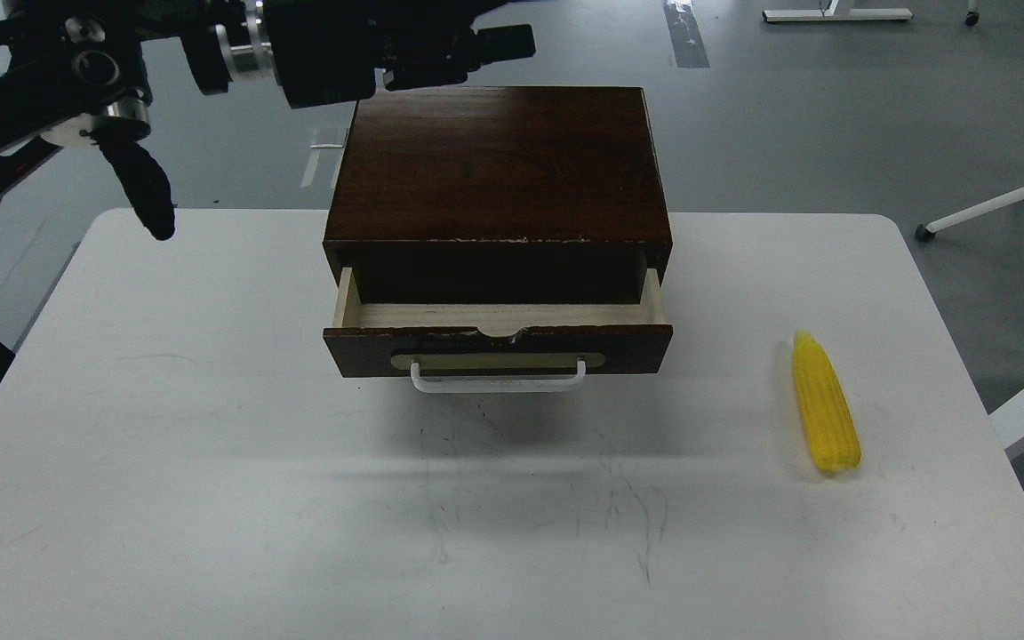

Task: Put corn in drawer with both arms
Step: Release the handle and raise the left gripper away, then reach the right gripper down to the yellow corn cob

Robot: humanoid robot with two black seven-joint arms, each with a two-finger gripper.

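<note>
The yellow corn point(823, 404) lies on the white table point(210, 462), pointed end away from me, to the right of the dark brown box point(494, 160). The drawer point(494, 341) is pulled partly out; its pale wood interior point(494, 316) looks empty and its white bar handle point(499, 384) faces me. My left arm is raised along the top left of the head view. Its far end point(499, 42) hangs above the box's back edge, dark and cut off by the frame, so its fingers cannot be told apart. My right gripper is partly in view at the top right edge.
A black cable end point(148, 191) dangles from my left arm over the table's back left corner. A white chair base point(1001, 209) stands on the grey floor beyond the table's right edge.
</note>
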